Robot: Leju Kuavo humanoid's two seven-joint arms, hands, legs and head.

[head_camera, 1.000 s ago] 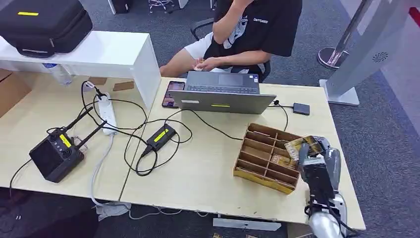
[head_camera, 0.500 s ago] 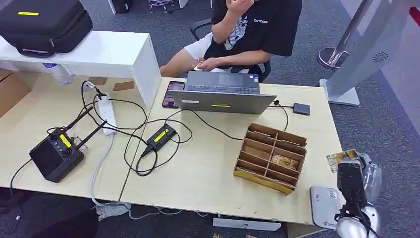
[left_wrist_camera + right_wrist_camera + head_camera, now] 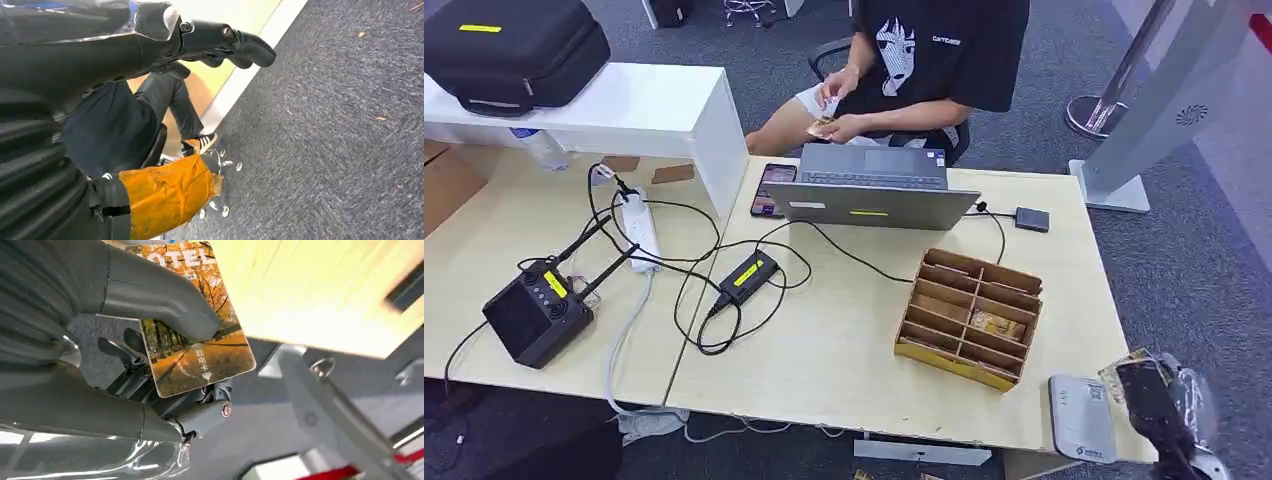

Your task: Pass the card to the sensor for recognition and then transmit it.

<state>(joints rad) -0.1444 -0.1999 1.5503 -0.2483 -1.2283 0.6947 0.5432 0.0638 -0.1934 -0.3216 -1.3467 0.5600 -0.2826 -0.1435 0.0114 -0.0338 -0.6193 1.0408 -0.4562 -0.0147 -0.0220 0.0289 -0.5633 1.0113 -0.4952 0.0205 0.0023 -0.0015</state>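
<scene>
My right hand (image 3: pixel 125 295) pinches an orange hotel card (image 3: pixel 200 352) printed with autumn trees, the thumb pressed on its face. In the head view that hand (image 3: pixel 1159 400) hangs off the table's near right corner, and the card's edge (image 3: pixel 1124 370) pokes out just right of the white card sensor (image 3: pixel 1081 418) lying flat there. A wooden divided box (image 3: pixel 969 318) stands further in on the table, with another card (image 3: pixel 996 323) in one compartment. My left hand (image 3: pixel 125 50) hangs over the carpet, fingers (image 3: pixel 235 45) stretched out and holding nothing.
A person sits behind the open laptop (image 3: pixel 871 188), handling small cards (image 3: pixel 822 125). Cables, a power strip (image 3: pixel 640 228), a black adapter (image 3: pixel 747 272) and a black radio unit (image 3: pixel 534 312) cover the table's left half. A phone (image 3: pixel 772 188) lies beside the laptop.
My right hand has carried the card from over the wooden box toward me and to the right, ending beside the white sensor. The person lowered a hand from the face to the lap.
</scene>
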